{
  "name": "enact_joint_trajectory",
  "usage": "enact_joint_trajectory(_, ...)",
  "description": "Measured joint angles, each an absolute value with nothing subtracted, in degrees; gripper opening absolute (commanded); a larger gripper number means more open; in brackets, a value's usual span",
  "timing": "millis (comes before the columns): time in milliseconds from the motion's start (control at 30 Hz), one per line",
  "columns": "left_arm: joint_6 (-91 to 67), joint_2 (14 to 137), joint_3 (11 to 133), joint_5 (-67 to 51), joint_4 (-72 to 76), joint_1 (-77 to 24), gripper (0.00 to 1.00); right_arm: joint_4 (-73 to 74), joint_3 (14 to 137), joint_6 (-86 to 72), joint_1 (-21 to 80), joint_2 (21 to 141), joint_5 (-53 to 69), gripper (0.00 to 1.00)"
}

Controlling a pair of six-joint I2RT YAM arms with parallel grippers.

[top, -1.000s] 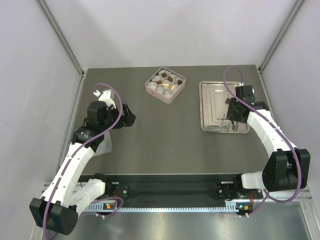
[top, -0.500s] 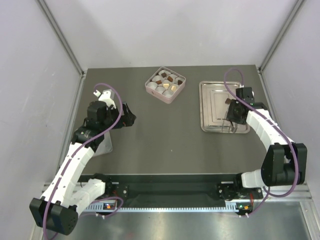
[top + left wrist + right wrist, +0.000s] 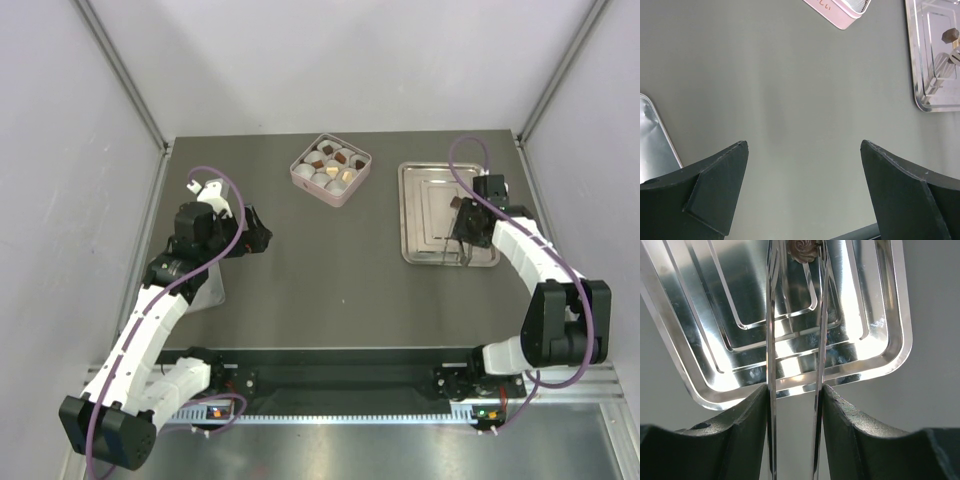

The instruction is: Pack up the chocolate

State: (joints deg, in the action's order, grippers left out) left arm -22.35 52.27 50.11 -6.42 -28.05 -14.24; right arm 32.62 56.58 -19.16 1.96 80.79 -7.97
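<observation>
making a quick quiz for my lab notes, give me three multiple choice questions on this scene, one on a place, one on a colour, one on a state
1. Where does the metal tray lie relative to the box?
A) to its left
B) to its right
C) stacked on it

2. What colour is the box?
A) blue
B) pink
C) green

3. How do the left arm's jaws stand?
A) open and empty
B) shut on a chocolate
C) shut on the box

Answers:
1 B, the top view shows the tray right of the box.
2 B, its wall is pink.
3 A, they stand wide apart with only table between; the right arm's jaws hold the tongs.
</observation>
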Motion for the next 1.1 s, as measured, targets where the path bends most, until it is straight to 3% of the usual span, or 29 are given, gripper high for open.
enact_joint_trajectory(767, -22.35, 52.27, 50.11, -6.39, -28.05, -14.24, 0.99, 32.47, 56.14, -19.31, 2.31, 79.40, -6.33, 0.38)
enact_joint_trajectory(1100, -22.37, 52.27, 50.11, -6.42, -28.05, -14.24, 0.99, 34.35, 61.32, -22.24, 13.65, 77.91, -5.85, 0.38)
